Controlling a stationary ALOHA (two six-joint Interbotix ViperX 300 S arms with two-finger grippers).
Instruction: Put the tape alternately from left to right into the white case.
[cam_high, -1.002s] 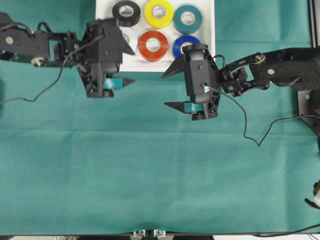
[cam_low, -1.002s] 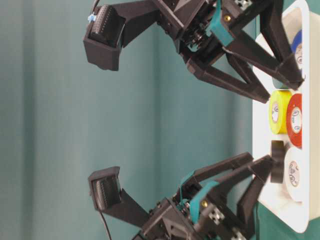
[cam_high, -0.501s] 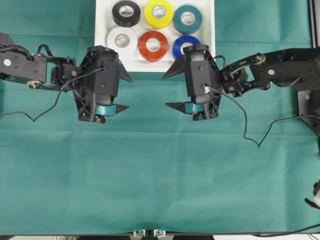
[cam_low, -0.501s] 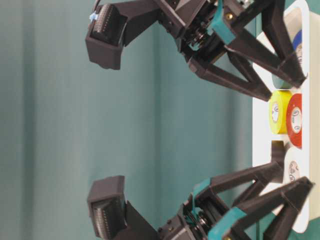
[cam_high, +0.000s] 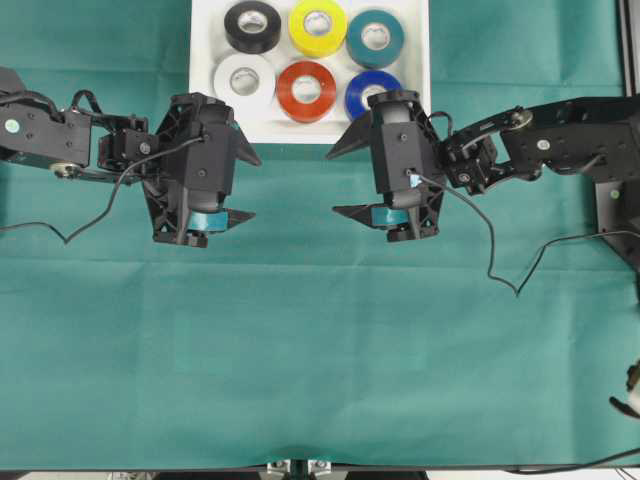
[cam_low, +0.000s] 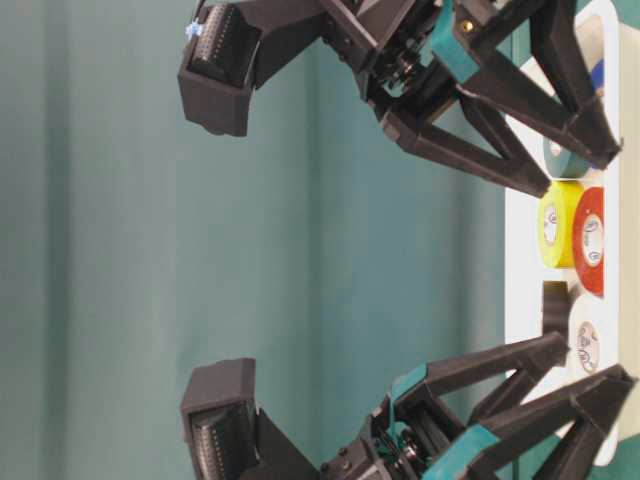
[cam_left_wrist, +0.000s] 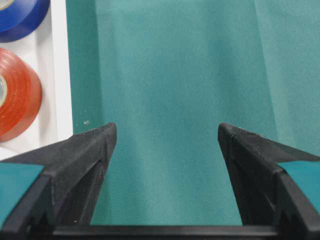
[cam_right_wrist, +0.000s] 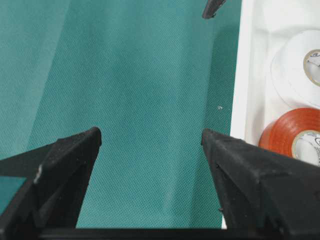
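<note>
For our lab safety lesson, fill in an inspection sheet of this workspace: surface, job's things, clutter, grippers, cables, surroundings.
Surface: green cloth, smooth.
Job's things: white case holds six rolls in two rows: black, yellow, teal; white, red-orange, blue.
Clutter: nothing seen.
Grippers: left gripper and right gripper open, empty, beside the case.
Cables: black cable trails on the cloth from each arm.
Surroundings: dark metal equipment at the table's right edge, more hardware at the bottom edge.

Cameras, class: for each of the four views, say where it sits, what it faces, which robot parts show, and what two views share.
Overhead: above, facing down on the green cloth, both arms, open left claw and right claw.
Table-level: low, sideways, facing both claws.
Left wrist: behind its claw's fingers, facing cloth.
Right wrist: likewise.
Shared: both wrist views catch the glossy white plastic case and the red-orange tape roll.
</note>
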